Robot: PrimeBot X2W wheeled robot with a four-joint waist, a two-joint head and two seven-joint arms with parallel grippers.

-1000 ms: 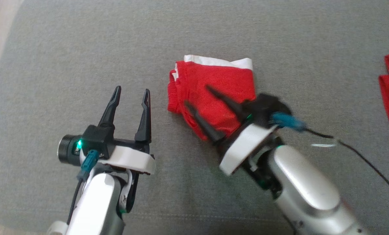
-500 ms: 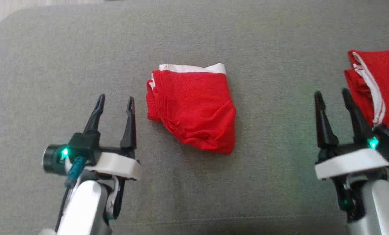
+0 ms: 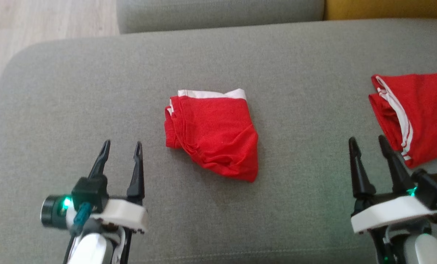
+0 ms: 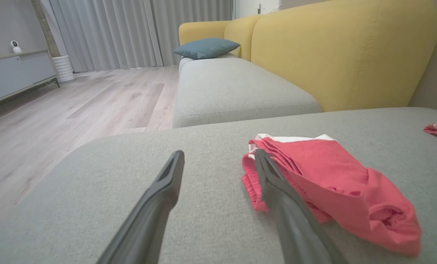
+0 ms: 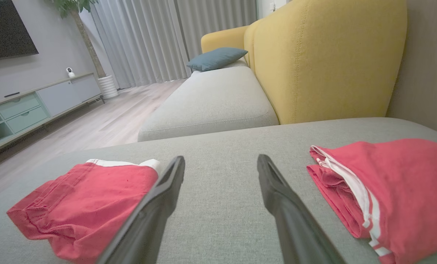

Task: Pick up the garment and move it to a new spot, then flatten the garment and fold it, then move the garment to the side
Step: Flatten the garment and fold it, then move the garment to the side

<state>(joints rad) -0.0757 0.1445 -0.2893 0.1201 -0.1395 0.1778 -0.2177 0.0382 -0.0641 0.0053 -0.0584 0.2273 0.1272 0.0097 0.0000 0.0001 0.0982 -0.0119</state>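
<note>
A folded red garment (image 3: 213,135) lies midway on the grey sofa seat (image 3: 93,91), between our left fingers (image 3: 137,168) and right fingers (image 3: 356,168), both spread wide and empty. Folding looks done to us; next we must pinch its edge and carry it aside.

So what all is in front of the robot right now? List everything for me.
Near cushion: one, grey, under both garments.
Far cushion: one, grey, beyond the near one.
Folded garment: one, red with white band, middle of near cushion.
Striped garment: one, red with white stripes, near cushion's right side.
Sofa back: one, yellow, behind the cushions.
Pillow: one, teal, on the far cushion.
Curtains: one set, grey, far wall.
Floor: one, pale wood, beside the cushions.
Cabinet: one, pale grey, along the wall.
Screen: one, dark, above the cabinet.
Left gripper: one, black fingers, open, empty, left of folded garment.
Right gripper: one, black fingers, open, empty, between the garments.
</note>
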